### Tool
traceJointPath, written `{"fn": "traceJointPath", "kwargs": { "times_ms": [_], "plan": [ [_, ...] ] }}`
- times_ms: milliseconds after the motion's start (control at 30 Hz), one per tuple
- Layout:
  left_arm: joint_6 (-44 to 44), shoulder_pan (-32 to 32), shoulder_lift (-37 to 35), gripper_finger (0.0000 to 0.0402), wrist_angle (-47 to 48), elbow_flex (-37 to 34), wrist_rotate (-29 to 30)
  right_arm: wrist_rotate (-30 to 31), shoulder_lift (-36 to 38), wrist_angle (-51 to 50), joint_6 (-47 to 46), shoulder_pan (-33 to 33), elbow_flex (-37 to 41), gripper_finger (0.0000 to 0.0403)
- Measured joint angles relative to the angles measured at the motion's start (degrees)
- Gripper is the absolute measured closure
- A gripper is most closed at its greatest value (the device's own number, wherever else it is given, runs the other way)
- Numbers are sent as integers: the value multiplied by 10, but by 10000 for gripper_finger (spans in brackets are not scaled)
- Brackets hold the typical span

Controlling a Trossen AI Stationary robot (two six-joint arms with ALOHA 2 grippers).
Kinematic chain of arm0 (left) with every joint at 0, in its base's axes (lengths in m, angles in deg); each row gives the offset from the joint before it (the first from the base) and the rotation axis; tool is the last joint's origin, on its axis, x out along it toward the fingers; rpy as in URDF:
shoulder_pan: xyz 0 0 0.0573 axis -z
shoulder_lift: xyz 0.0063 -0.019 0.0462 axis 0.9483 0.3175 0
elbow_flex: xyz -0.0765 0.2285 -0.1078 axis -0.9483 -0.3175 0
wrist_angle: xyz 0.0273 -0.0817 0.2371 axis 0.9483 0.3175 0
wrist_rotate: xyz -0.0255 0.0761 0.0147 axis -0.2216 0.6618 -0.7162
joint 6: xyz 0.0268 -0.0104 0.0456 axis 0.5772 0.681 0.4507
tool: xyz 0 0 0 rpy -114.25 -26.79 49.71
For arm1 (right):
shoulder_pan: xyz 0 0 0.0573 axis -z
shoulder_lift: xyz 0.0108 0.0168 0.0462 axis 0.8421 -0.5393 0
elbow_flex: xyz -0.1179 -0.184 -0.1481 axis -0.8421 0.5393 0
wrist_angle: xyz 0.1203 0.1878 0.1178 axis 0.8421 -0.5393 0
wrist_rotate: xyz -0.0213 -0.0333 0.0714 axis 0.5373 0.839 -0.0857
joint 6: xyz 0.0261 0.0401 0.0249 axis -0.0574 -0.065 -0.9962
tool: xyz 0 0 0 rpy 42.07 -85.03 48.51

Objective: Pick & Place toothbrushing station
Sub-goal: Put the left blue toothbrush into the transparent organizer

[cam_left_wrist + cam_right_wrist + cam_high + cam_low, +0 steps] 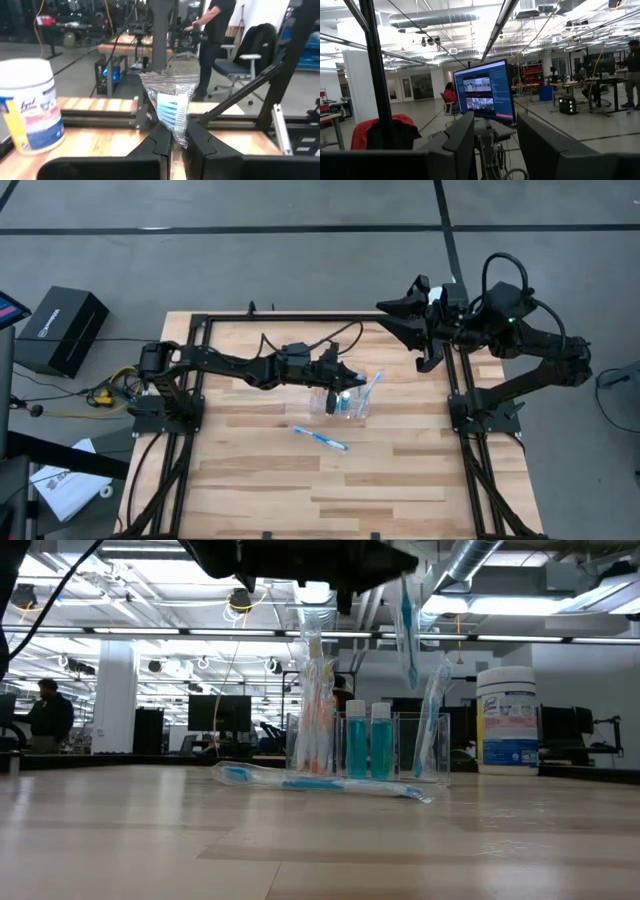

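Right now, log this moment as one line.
left gripper: shut on wrapped toothbrush, above toothbrushing station | right gripper: open, parked

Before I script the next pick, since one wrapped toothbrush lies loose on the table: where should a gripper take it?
Grip the wrapped toothbrush across its thin middle, coming straight down from above. It lies flat on bare wood, clear of the toothbrushing station, so both long sides look free. The left gripper already holds another wrapped brush.

- Toothbrushing station (349, 402) is placed mid-surface (250, 470).
- Left pincer (347, 379) is positioned directly above it.
- Wrapped toothbrush (320, 438) is laid just in front.
- Right pincer (400, 320) is parked at the right rear edge.
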Motion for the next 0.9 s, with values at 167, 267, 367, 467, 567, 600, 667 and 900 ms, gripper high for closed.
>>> {"fn": "traceJointPath", "kwargs": {
  "times_ms": [167,267,367,467,567,600,667,900],
  "plan": [
    [2,3,20,392,-10,0,20,0,-1,1,0,-4,0,266],
    [0,3,29,392,-11,0,20,0,-1,1,0,-4,0,266],
    [-1,3,34,392,-15,0,20,0,-1,1,2,-9,0,266],
    [-1,3,34,392,-18,-2,23,0,-1,1,4,-13,0,267],
    [-2,1,34,392,-16,-12,24,0,-1,0,5,-20,0,266],
    [-4,0,34,392,-16,-16,24,0,-1,1,6,-22,0,266],
    [-15,0,34,392,-16,-25,24,0,-1,0,6,-22,0,267],
    [-22,0,34,392,-19,-47,25,0,-1,1,13,-22,0,270]
  ]
}}
